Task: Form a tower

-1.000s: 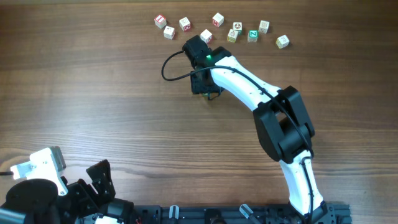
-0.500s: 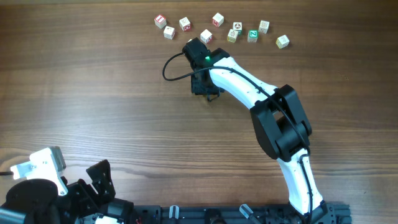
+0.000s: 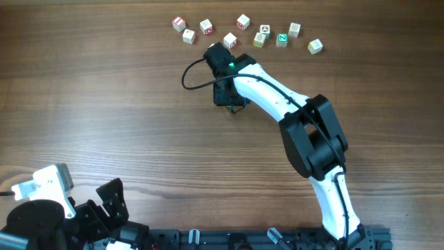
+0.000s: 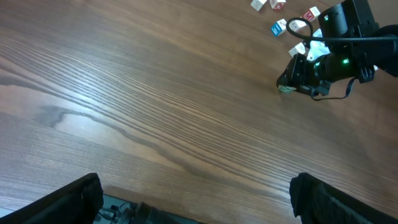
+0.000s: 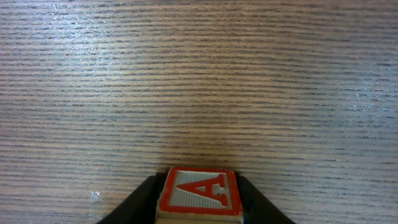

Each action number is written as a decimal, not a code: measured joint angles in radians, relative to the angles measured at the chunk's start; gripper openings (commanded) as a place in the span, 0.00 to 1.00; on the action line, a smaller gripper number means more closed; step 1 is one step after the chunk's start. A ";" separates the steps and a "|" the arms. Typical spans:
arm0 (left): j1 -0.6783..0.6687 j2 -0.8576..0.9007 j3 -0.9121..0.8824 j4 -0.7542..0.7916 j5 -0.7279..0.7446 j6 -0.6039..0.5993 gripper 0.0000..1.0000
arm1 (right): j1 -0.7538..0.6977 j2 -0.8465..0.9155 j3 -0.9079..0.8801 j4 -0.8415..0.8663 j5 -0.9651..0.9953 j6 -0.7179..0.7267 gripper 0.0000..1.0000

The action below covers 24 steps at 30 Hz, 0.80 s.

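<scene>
My right gripper [image 5: 198, 208] is shut on a pale cube with a red letter A [image 5: 199, 191]; a black finger presses each side of it. Under the letter a pale edge of the same cube just shows. From the left wrist view, the right gripper [image 4: 297, 74] stands low over the table with a green-printed cube of the tower [image 4: 285, 89] at its tip. Overhead, the right gripper [image 3: 230, 101] hides the tower. My left gripper [image 4: 199, 199] is open and empty, parked near the table's front left edge [image 3: 104, 201].
Several loose alphabet cubes lie in a row at the table's far edge, from a red-printed one [image 3: 179, 23] past a green-printed one [image 3: 282, 40] to a pale one [image 3: 316, 46]. A black cable [image 3: 191, 73] loops beside the right wrist.
The right arm's elbow shifted slightly left early in the second, then stayed still. The left arm and the loose cubes have not moved.
</scene>
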 measured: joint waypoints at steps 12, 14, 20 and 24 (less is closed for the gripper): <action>0.000 0.000 0.000 0.000 0.000 0.000 1.00 | 0.000 0.018 0.206 -0.191 0.000 -0.022 0.99; 0.000 0.000 0.000 0.000 0.000 0.000 1.00 | 0.000 0.018 0.290 -0.251 0.000 -0.022 0.99; 0.000 0.000 0.000 0.000 0.000 0.000 1.00 | -0.004 0.017 0.409 -0.248 0.068 -0.042 0.99; 0.000 0.000 0.000 0.000 0.000 0.000 1.00 | -0.077 0.017 0.410 -0.148 0.079 -0.053 1.00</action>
